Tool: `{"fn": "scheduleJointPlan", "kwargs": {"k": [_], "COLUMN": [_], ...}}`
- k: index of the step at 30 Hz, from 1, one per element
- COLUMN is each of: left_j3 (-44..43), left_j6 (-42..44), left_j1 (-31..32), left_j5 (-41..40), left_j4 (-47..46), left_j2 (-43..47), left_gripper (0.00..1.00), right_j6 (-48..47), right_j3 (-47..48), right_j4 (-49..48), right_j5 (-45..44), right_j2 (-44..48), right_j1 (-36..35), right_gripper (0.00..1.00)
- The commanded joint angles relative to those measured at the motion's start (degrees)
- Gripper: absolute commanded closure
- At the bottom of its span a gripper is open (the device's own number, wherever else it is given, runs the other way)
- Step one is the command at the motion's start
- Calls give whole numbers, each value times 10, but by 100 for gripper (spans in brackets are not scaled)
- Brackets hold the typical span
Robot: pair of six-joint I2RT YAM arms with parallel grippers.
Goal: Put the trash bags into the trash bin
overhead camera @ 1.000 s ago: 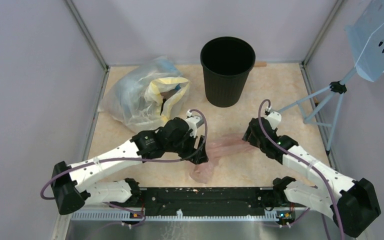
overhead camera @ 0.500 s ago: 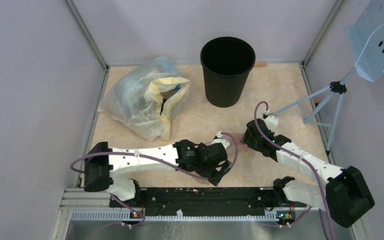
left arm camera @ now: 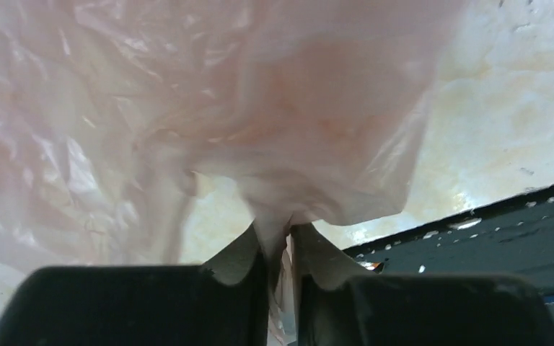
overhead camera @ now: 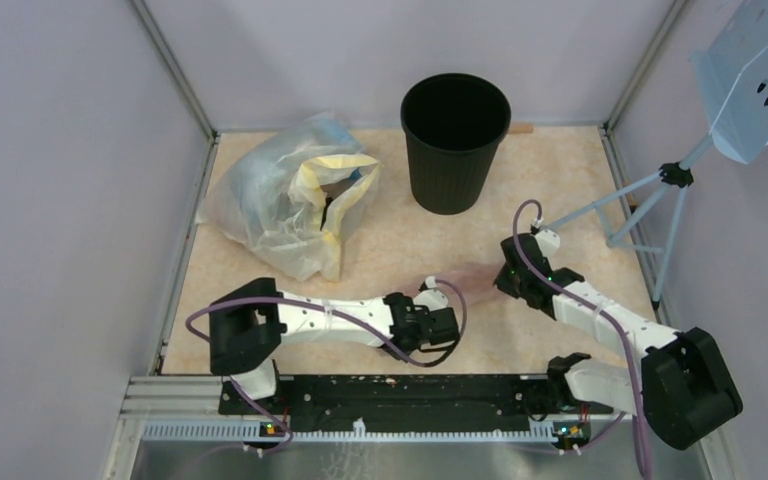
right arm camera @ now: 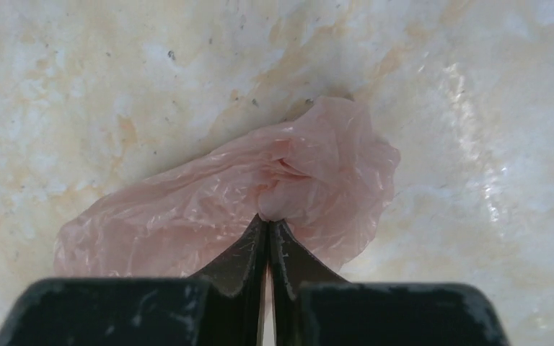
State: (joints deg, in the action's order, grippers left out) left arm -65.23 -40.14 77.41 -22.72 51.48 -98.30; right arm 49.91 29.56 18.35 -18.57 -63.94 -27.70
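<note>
Trash bag (overhead camera: 472, 277), pale pink film, on worktop (overhead camera: 400, 250) between both pincers, at 6 o'clock from black ribbed trash bin (overhead camera: 455, 140), well apart. Left pincer (left arm camera: 280, 241) pinching a fold of film. Right pincer (right arm camera: 268, 223) pinching the bag's crumpled end. Clear stuffed bag (overhead camera: 290, 195) at 9 o'clock from the bin.

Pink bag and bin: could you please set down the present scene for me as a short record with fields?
pink bag: crumpled, on the table between the arms, on the near side of the bin
bin: black, upright, inside too dark to see
left fingers: shut on pink bag film
right fingers: shut on a fold of pink bag
clear bag: filled, left of bin
task: pink bag not yet in bin
</note>
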Motion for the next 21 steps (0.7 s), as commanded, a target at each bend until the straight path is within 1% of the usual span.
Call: {"fn": "scheduleJointPlan", "kwargs": {"k": [1,2,3,8,12,18,19,21], "left_j3": [45,53,62,122,149,155,152,150], "left_j6": [29,30,32,47,59,76,91,140], "left_j1": [0,-1,-5,-56,-81,-103,-103,-103], "left_j5": [5,6,9,66,93,119,138,230], "left_j4": [-35,-35,-35,-70,-91,-90,-103,-141], "left_j2": [85,103,118,191,235,241,240,236], "left_gripper": [91,97,100,100,100,100,100,100], "right_j6": [-21,-24,-27,-44,-69,-93,-98,-103], "right_j3": [22,30,38,87,155,262,278,307], "right_j4": [-14,-6,2,37,74,132,138,146], "right_j5": [9,4,-4,-34,-57,-99,-107,-124], "right_j2": [4,10,16,54,63,58,57,52], "right_j1": [35,39,43,55,56,56,56,56], "right_gripper": [100,100,100,100,100,100,100,100]}}
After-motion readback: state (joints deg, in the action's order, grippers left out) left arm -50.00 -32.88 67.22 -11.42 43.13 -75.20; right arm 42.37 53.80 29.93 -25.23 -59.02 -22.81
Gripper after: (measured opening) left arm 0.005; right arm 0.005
